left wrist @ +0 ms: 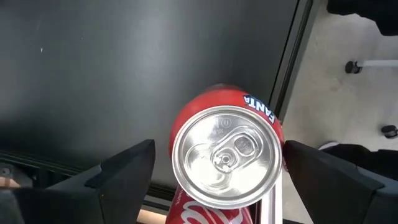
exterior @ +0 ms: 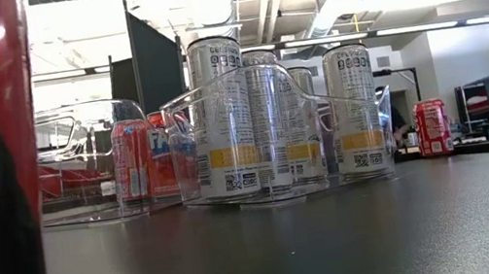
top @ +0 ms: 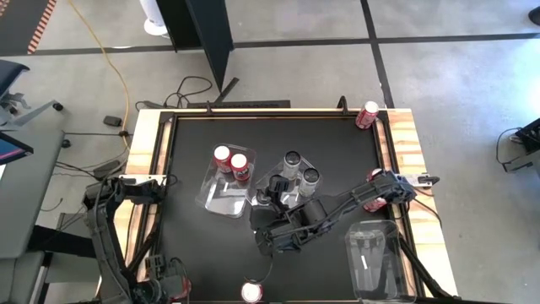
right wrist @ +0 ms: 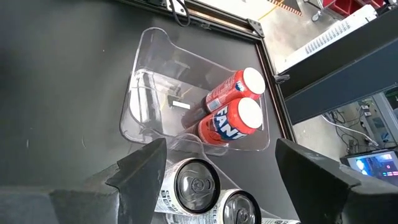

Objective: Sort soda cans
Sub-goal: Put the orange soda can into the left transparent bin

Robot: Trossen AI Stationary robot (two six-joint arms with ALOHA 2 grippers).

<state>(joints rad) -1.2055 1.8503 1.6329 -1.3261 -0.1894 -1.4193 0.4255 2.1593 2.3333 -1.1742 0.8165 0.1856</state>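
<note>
My left gripper (left wrist: 219, 146) hangs open over the table's near-left corner (top: 173, 285), pointing down. A red soda can (left wrist: 227, 162) with a silver top stands upright between its fingers, and I see no touch. My right gripper (right wrist: 221, 146) is open above the table's middle (top: 272, 196), holding nothing. Below it, silver-grey cans (right wrist: 198, 183) stand upright in a clear tray (top: 283, 198). Two red cans (right wrist: 231, 112) stand in a second clear tray (top: 221, 194) to its left.
A third clear tray (top: 375, 257) sits at the near right. Loose red cans stand at the far-right corner (top: 367, 114), at the right edge by the right arm (top: 375, 203) and at the near edge (top: 251, 293). A raised black rim (top: 148, 143) frames the table's black surface.
</note>
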